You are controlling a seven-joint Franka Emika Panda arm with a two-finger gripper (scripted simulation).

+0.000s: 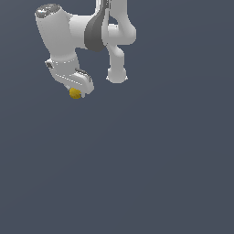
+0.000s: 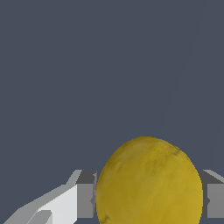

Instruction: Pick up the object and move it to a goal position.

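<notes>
Lemon-like yellow object (image 2: 148,183) sits clamped between both fingers (image 2: 85,197) of the white claw (image 1: 77,93)

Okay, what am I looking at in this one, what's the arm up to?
A simulated Panda arm has its gripper around a small yellow lemon-like object. In the wrist view the object sits between the two fingers, which meet its sides, so it looks grasped. The exterior view shows only a plain dark background, so whether the object is lifted or resting on a surface cannot be told, and no goal marker is visible.
</notes>
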